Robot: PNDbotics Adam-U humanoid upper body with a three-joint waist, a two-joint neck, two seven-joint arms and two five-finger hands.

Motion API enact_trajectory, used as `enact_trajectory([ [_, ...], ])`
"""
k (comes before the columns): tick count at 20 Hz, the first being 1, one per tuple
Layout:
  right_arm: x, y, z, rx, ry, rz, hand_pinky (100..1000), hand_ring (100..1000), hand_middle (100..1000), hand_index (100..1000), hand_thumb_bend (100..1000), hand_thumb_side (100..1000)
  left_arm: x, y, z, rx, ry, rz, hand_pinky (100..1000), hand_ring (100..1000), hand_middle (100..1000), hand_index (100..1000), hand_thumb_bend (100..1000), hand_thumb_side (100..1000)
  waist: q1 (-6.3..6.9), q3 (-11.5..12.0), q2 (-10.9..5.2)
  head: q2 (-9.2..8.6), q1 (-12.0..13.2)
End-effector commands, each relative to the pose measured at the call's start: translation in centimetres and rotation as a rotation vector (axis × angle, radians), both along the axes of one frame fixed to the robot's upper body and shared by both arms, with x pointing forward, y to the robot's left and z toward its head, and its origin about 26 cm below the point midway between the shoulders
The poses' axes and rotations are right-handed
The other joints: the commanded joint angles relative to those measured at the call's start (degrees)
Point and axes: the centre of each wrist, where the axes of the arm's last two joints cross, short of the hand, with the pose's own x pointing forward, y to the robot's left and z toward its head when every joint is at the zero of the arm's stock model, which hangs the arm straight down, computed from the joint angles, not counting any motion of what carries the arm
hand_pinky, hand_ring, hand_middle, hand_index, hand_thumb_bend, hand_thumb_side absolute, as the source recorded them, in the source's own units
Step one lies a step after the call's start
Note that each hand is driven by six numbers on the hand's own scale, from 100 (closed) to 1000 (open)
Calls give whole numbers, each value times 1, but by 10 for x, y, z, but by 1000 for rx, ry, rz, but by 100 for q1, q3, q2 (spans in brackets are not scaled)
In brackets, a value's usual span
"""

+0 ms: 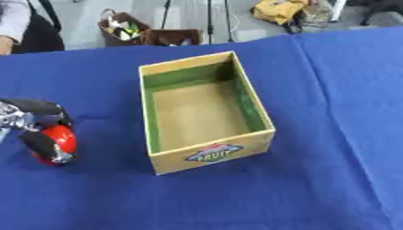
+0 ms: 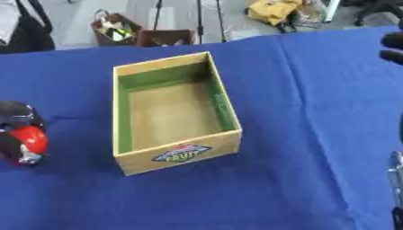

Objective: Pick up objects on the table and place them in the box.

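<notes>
Blue cloth-covered tabletop (image 1: 338,134) fills most of both views, lying a bit askew. Open rectangular cardboard box (image 1: 211,155) with green inner walls and tan floor sits mid-table, a colourful "FRUIT" label on its near short wall; nothing visible inside it. Left hand (image 1: 35,128), black with silver parts, comes in at the left edge, well apart from the box, fingers and thumb curled round a round glossy red object (image 1: 61,137) that looks like an apple or tomato. Can't tell whether the red object touches the cloth or sits just above it. Right hand (image 2: 391,47) shows only as dark fingertips at the right edge in the right eye view, upper part; can't tell whether spread or curled. Thin silvery part (image 2: 396,173) at the lower right edge, unclear what.
</notes>
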Motion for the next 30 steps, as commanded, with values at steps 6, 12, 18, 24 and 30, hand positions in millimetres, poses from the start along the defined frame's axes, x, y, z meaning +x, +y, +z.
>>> enact_trajectory([
  [6, -3, -3, 8, -15, -27, -9, 730, 735, 619, 765, 100, 814, -5, 7, 17, -43, -42, 44, 188, 498, 612, 631, 100, 365, -7, 1, -113, -62, -5],
  [12, -3, -3, 7, -13, -25, -9, 730, 735, 618, 765, 100, 815, -12, 0, 35, -66, -105, 27, 184, 505, 617, 625, 100, 330, -1, 8, -125, -62, -10],
  [18, -3, -3, 7, -11, -23, -10, 731, 734, 617, 764, 100, 817, -24, -7, 57, -93, -199, -7, 254, 575, 686, 714, 100, 437, 3, 33, -134, -37, -11],
  [24, -4, -4, 6, -9, -21, -14, 730, 733, 617, 764, 100, 817, -41, -7, 84, -37, -307, -41, 386, 666, 755, 859, 283, 714, 4, 82, -152, -7, 76],
  [30, -4, -4, 6, -9, -21, -17, 730, 733, 616, 763, 100, 818, -42, 5, 85, 33, -314, -5, 394, 650, 737, 905, 743, 882, 2, 132, -175, -27, 177],
])
